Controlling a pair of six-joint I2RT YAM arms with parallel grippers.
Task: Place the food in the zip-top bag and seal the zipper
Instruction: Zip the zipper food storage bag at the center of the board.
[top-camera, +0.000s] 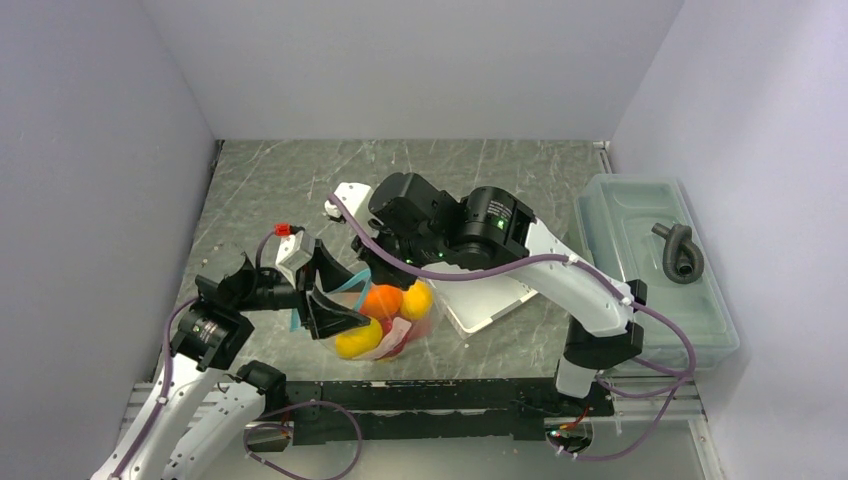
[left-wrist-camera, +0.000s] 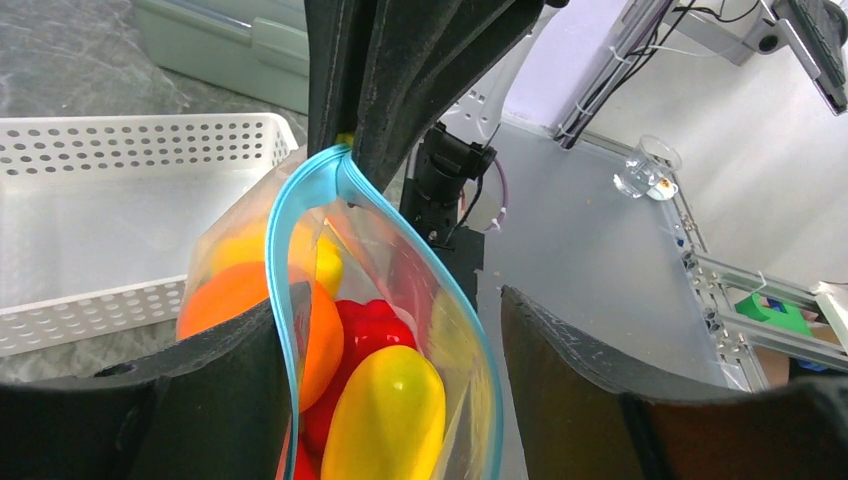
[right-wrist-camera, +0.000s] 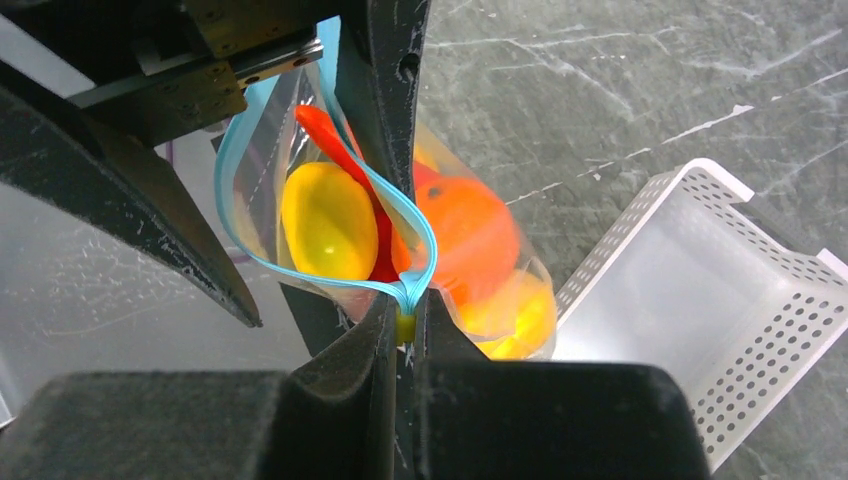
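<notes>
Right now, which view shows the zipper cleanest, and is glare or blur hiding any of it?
Right wrist: the zipper is sharp, an open loop pinched at one end in the shut right pincer, which is itself dark and soft. Left wrist: the strip is clear too, with small glare spots on the food; the open left pincer is underexposed. Top external: evenly lit, but both pincers cover much of the zip-top bag.

Grey scratched table (top-camera: 270, 190), white perforated basket (top-camera: 492, 302) mid-table, translucent lidded bin (top-camera: 625, 235) at right edge, clear bag (top-camera: 392, 330) possibly resting near-left.
</notes>
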